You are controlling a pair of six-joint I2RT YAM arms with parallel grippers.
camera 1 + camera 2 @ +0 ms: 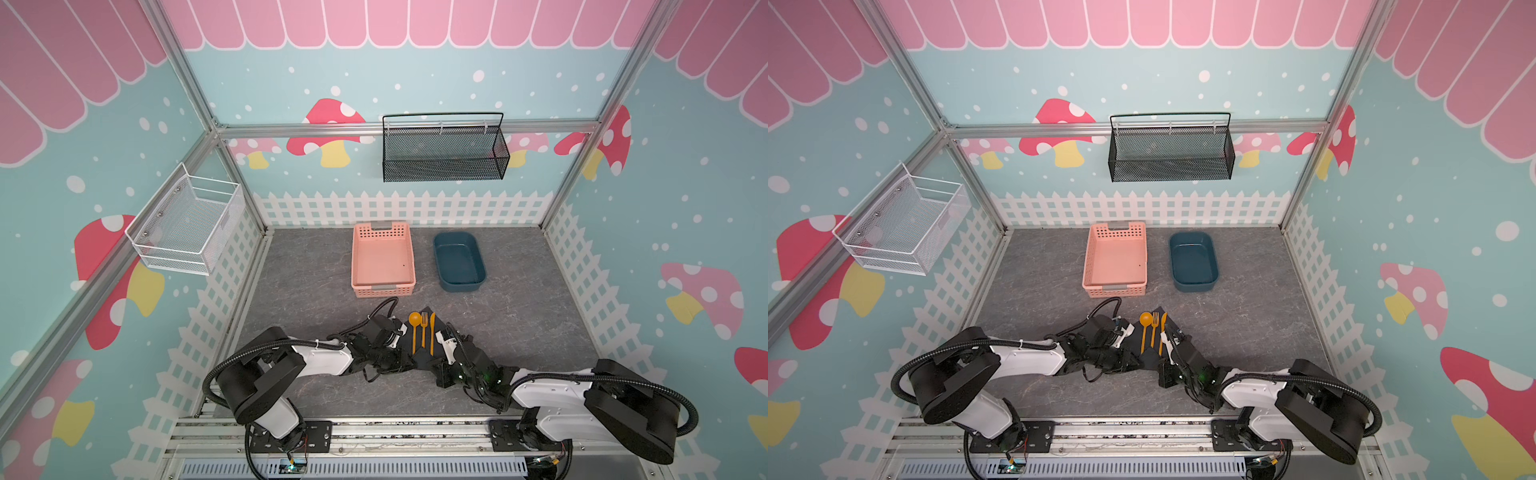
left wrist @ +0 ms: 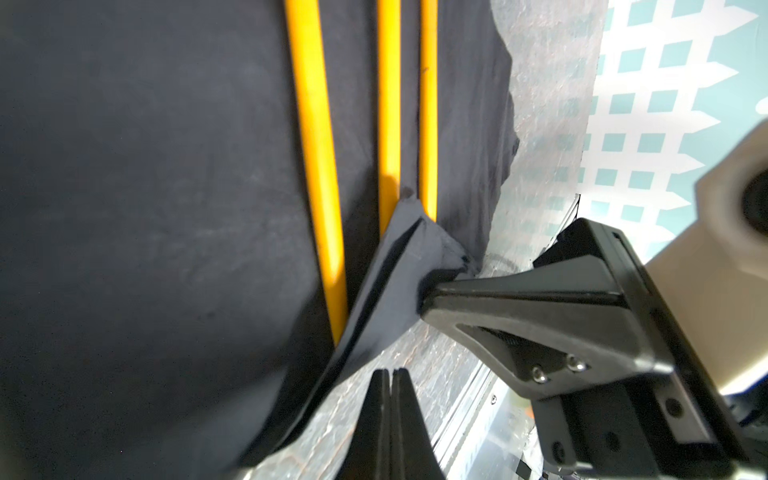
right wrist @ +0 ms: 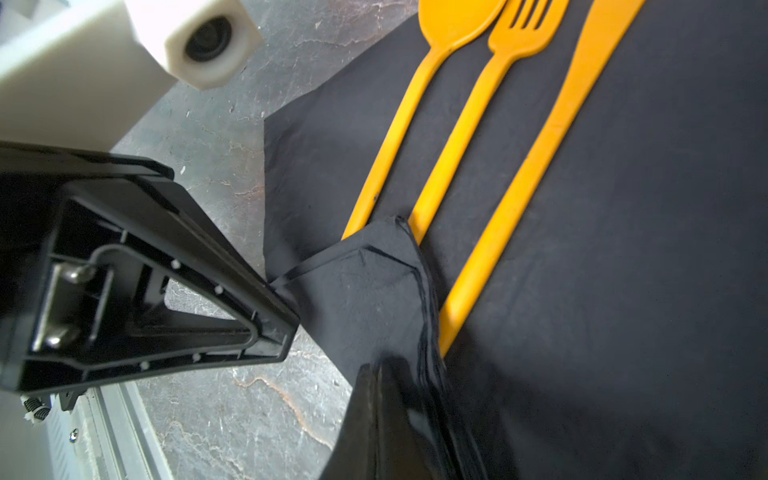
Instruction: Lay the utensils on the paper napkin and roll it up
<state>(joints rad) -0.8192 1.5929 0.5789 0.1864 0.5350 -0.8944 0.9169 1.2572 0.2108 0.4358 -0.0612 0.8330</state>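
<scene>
Clamping the lifted near corner of the napkin (image 3: pixel 623 291) with the right gripper (image 3: pixel 372 370), fingers pinched tight on the paper. Holding the left gripper (image 2: pixel 390 374) pressed closed, tips meeting that fold's edge, grip on paper unclear. Bearing spoon (image 3: pixel 399 124), fork (image 3: pixel 463 124) and knife (image 3: pixel 536 166) side by side on the sheet, handle ends tucking under the folded corner. Leaving bare table (image 1: pixel 316 291) open around the far edges, basket (image 1: pixel 383 287) and tub (image 1: pixel 461 285) well apart beyond the far corner.

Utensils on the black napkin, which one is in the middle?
The fork, told by its tines; in both top views the round-bowled spoon lies to its left and the flat knife to its right.
</scene>
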